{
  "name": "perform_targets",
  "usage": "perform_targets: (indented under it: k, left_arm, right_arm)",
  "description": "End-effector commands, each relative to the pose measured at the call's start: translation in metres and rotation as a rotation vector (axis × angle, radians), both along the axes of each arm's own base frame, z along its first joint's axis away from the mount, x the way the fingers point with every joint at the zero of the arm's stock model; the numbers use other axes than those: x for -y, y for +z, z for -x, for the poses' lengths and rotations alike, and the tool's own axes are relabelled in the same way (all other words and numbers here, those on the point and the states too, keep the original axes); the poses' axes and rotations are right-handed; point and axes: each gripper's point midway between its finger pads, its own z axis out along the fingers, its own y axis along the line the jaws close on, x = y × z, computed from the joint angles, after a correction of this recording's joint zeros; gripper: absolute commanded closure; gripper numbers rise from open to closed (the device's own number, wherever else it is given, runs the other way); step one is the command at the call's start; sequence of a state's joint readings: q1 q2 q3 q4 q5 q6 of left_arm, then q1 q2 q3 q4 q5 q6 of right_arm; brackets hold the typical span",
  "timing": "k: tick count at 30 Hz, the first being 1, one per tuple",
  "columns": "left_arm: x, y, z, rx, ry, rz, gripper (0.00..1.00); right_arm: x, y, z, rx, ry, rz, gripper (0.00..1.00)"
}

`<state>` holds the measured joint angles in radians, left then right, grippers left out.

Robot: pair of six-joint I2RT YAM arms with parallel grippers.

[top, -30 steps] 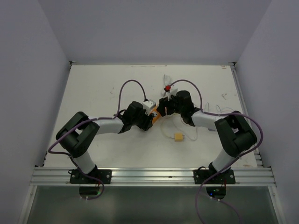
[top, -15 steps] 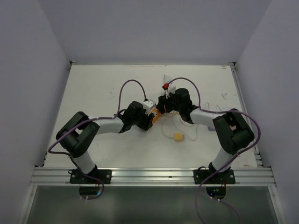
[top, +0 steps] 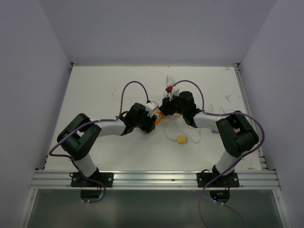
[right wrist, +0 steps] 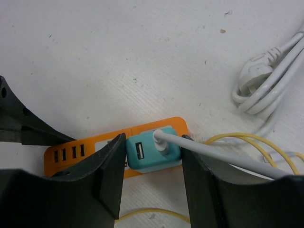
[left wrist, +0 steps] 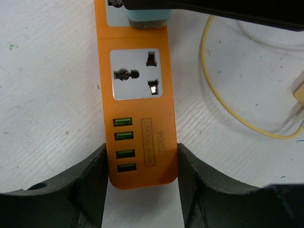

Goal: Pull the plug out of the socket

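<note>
An orange power strip (left wrist: 137, 71) lies flat on the white table, with one empty socket and several green USB ports showing. My left gripper (left wrist: 141, 159) is shut on its near end, one finger on each long side. A teal plug (right wrist: 142, 159) with a white cable (right wrist: 223, 154) sits in the strip's (right wrist: 95, 148) far socket. My right gripper (right wrist: 153, 151) is shut on the plug, its fingers against both sides. In the top view the two grippers, left (top: 153, 118) and right (top: 166, 107), meet at mid-table over the strip (top: 160, 115).
A thin yellow cable (right wrist: 237, 138) loops beside the strip and runs to a yellow connector (top: 181, 139). A coiled white power cord (right wrist: 266, 80) lies beyond the plug. A small red item (top: 169, 89) is the connector on my right wrist's cable. Rails edge the table's front and right side.
My right wrist has shifted slightly toward the far side while staying at the plug. The left arm and the strip have not visibly moved.
</note>
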<state>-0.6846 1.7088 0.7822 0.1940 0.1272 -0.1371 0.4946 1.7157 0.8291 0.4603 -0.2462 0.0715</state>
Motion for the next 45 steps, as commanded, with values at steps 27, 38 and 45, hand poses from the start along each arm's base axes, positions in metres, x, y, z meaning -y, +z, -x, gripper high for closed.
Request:
perform_targets:
  k: [27, 38, 45]
  left_arm:
    - [-0.037, -0.052, 0.029, -0.190, 0.058, -0.157, 1.00]
    - [-0.035, -0.053, 0.030, -0.203, 0.051, -0.158, 1.00]
    - [-0.034, -0.056, 0.031, -0.218, 0.050, -0.162, 1.00]
  right_arm:
    - [-0.013, 0.075, 0.007, 0.145, 0.047, -0.199, 1.00]
    - [-0.012, 0.069, 0.021, 0.160, 0.095, -0.146, 1.00]
    - [-0.009, 0.065, 0.025, 0.186, 0.093, -0.054, 1.00]
